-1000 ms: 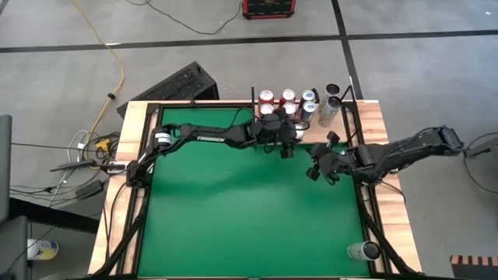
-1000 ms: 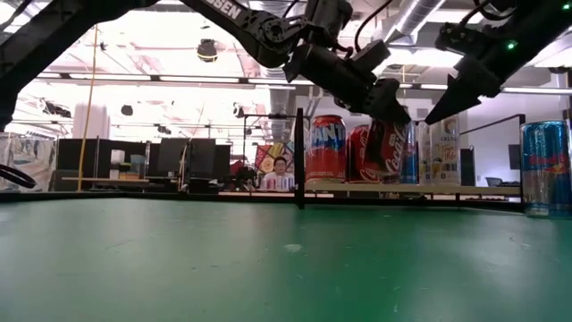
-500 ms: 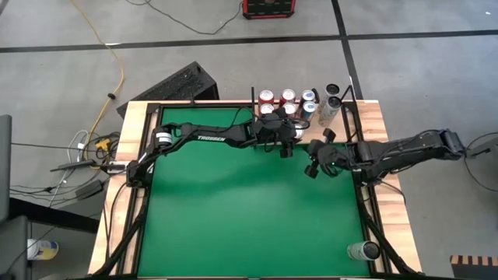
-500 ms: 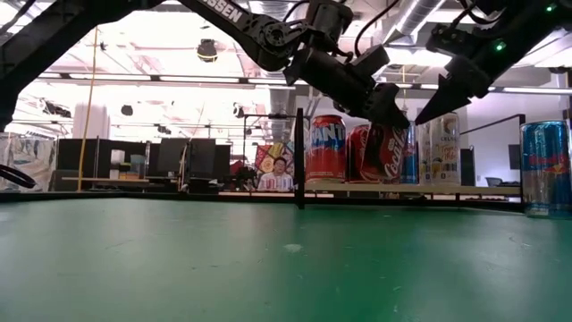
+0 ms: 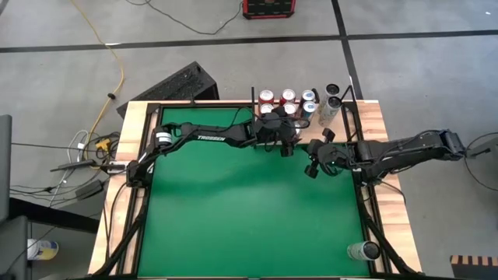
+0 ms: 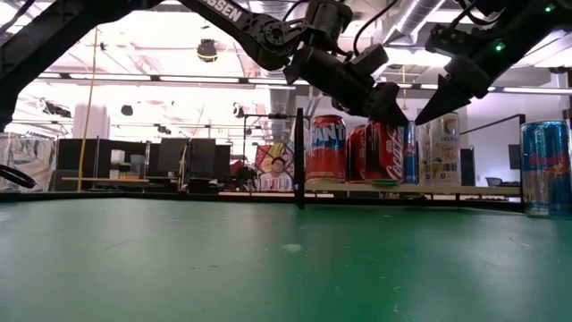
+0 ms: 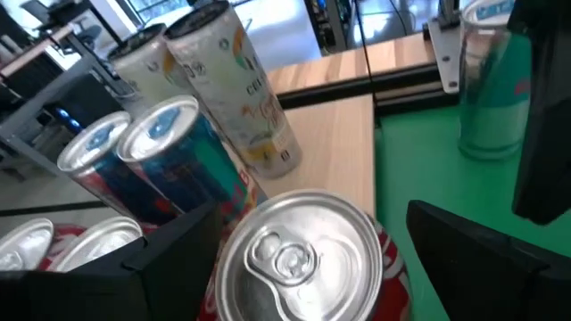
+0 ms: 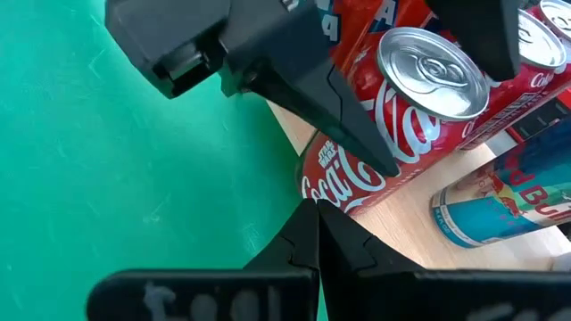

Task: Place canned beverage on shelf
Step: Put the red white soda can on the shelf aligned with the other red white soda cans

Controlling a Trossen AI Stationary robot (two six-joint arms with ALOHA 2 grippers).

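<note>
Now | left gripper: fingers spread either side of the red cola can, apparently clear of it | red cola can: upright on the shelf at its front edge, beside other cans | right gripper: clenched, empty, hovering just beside the can over the green table

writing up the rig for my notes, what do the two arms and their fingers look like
Both arms are dark, nearly black, jointed links with thin black cables looped along them. The left arm carries white lettering on its forearm and a pale silvery collar by its base. The right arm shows a small green light in the low view. The left gripper and right gripper have angular, tapering black fingers.
</note>
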